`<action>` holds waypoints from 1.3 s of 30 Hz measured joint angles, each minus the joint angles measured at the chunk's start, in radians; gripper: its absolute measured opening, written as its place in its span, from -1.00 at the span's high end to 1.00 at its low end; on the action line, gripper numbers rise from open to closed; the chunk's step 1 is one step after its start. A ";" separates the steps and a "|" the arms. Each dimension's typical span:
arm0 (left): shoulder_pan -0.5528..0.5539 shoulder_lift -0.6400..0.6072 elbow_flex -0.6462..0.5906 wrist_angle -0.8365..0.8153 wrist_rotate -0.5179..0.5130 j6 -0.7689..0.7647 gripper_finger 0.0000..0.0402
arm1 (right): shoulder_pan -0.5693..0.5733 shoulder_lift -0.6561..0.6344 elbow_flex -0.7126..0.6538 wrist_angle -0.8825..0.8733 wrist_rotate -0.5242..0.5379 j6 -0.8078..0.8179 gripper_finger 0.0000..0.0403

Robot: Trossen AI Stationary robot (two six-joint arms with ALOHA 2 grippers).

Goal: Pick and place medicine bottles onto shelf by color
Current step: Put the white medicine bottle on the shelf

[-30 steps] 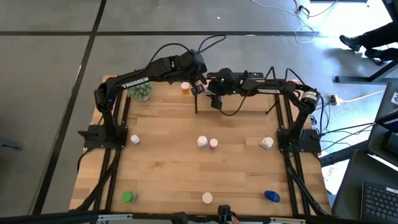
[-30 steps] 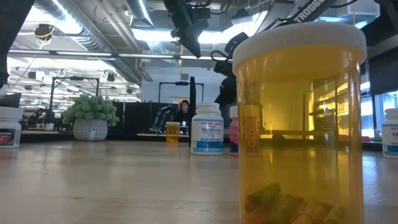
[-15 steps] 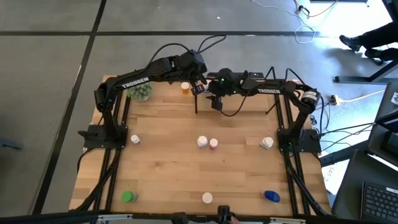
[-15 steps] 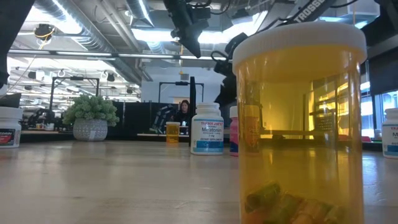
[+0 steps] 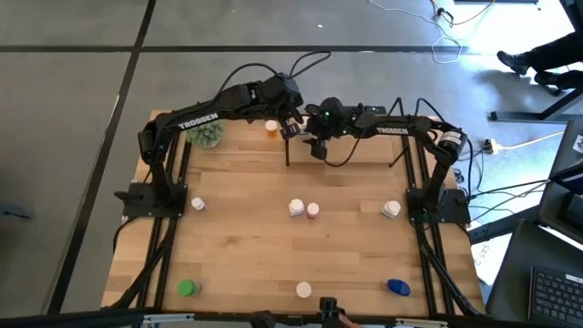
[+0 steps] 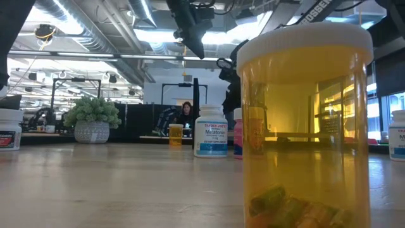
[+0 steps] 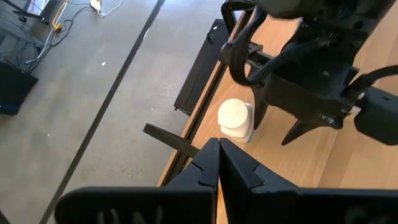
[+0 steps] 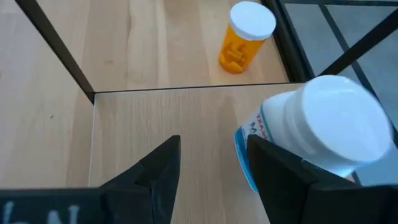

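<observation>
Where the shelf (image 8: pixel 186 118) meets its back corner, a white bottle (image 8: pixel 323 134) with a blue label stands on the board, just outside one finger of the right gripper (image 8: pixel 208 168). That gripper's fingers are partly spread and nothing is between them. An orange bottle (image 8: pixel 245 37) stands on the table just beyond the shelf's edge. The left gripper (image 7: pixel 217 162) hangs above that corner with its fingers pressed together, holding nothing. A plant (image 5: pixel 206 135) sits at the back left. Farther forward, a white (image 5: pixel 296 208) and a pink bottle (image 5: pixel 312 210) stand side by side mid-table, with green (image 5: pixel 188 288) and blue (image 5: pixel 397 287) bottles near the front corners.
</observation>
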 joint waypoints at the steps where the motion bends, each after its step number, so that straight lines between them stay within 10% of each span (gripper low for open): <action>1: 0.000 0.000 0.000 0.000 0.000 0.000 1.00 | 0.000 0.007 0.000 0.001 0.000 0.000 0.07; 39: 0.000 0.000 0.000 0.000 0.000 0.000 1.00 | -0.023 0.042 0.000 0.124 0.035 -0.055 0.07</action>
